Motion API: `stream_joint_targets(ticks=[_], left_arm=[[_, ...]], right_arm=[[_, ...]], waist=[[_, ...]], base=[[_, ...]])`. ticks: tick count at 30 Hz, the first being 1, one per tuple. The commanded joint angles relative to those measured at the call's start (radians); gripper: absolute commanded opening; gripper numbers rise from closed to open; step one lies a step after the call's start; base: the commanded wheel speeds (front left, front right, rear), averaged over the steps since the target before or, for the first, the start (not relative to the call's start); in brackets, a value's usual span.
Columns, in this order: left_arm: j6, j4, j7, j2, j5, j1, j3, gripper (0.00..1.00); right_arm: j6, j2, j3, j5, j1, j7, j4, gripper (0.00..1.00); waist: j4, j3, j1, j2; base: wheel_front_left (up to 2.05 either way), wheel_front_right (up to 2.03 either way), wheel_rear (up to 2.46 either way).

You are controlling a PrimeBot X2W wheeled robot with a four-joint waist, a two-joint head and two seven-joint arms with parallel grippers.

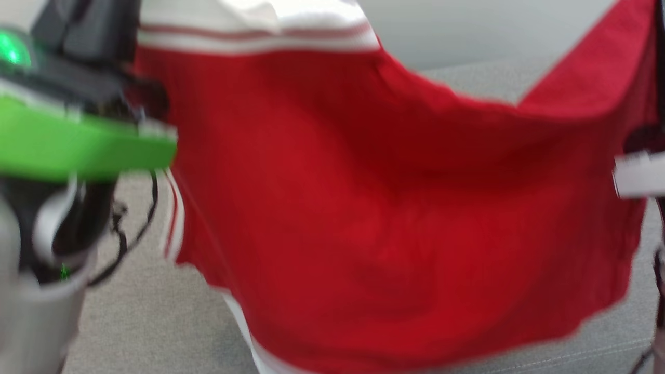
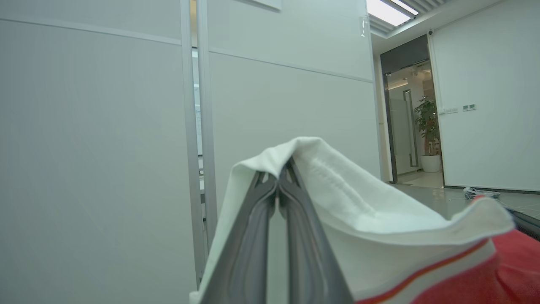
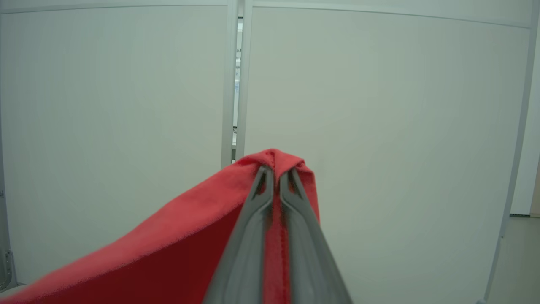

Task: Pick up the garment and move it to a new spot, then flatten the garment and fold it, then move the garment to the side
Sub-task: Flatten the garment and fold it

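Observation:
The garment (image 1: 363, 208) is red with white, red-striped trim, and it hangs spread in the air between my two arms, above a grey fabric surface (image 1: 156, 322). In the left wrist view my left gripper (image 2: 278, 177) is shut on the garment's white trimmed edge (image 2: 379, 219). In the right wrist view my right gripper (image 3: 274, 173) is shut on a red hem of the garment (image 3: 168, 261). The head view is blurred. My left arm with its green band (image 1: 78, 140) is at the left, and part of my right arm (image 1: 639, 174) at the right edge.
White partition panels (image 3: 379, 126) stand straight ahead of both wrists. Beyond the left wrist there is a doorway with a potted plant (image 2: 426, 122). Loose black cables (image 1: 124, 244) hang beside my left arm.

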Motion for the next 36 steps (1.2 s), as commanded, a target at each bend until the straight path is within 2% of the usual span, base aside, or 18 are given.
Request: stream_joint_targets(ticks=[1,3,5,10,14,18,22,28,36], left_arm=[[-0.017,0.079,0.003,-0.006,0.006,-0.09,-0.001,0.0],[-0.037,0.226,-0.012,-0.024,0.029,-0.21,-0.008,0.0],[-0.065,0.394,-0.04,-0.04,0.075,-0.344,-0.031,0.0],[-0.079,0.777,-0.226,-0.115,0.179,-0.682,-0.035,0.0],[-0.112,0.968,-0.407,-0.164,0.216,-0.824,-0.041,0.0],[-0.139,1.107,-0.497,-0.191,0.21,-0.876,-0.041,0.0],[-0.175,1.233,-0.518,-0.212,0.191,-0.819,-0.05,0.0],[-0.224,1.375,-0.438,-0.22,0.146,-0.791,-0.073,0.0],[-0.25,1.445,-0.358,-0.22,0.091,-0.76,-0.097,0.0]], right_arm=[[-0.001,-0.003,0.025,0.013,-0.1,-0.01,0.073,0.0],[-0.001,-0.001,0.043,0.023,-0.249,-0.023,0.215,0.0],[-0.001,-0.032,0.065,-0.038,-0.417,-0.057,0.365,0.0],[-0.001,0.031,0.049,-0.198,-0.817,-0.243,0.735,0.0],[-0.001,0.094,-0.009,-0.311,-0.985,-0.376,0.951,0.0],[-0.001,0.12,-0.059,-0.393,-1.044,-0.457,1.107,0.0],[-0.001,0.138,-0.108,-0.45,-1.019,-0.498,1.264,0.0],[-0.001,0.141,-0.16,-0.523,-1.033,-0.497,1.436,0.0],[-0.001,0.138,-0.18,-0.562,-1.049,-0.482,1.564,0.0]], waist=[[0.014,0.178,0.0,0.0],[0.018,0.246,0.0,0.0],[0.029,0.304,0.0,0.0],[0.043,0.427,0.0,0.0],[0.058,0.499,0.0,0.0],[0.078,0.582,0.0,0.0],[0.097,0.647,0.0,0.0],[0.107,0.664,0.0,0.0],[0.104,0.579,0.0,0.0]], base=[[0.0,0.0,0.0],[0.0,0.0,0.0],[0.0,0.0,0.0],[0.0,0.0,0.0],[0.0,0.0,0.0],[0.0,0.0,0.0],[0.0,0.0,0.0],[0.0,0.0,0.0],[0.0,0.0,0.0]])
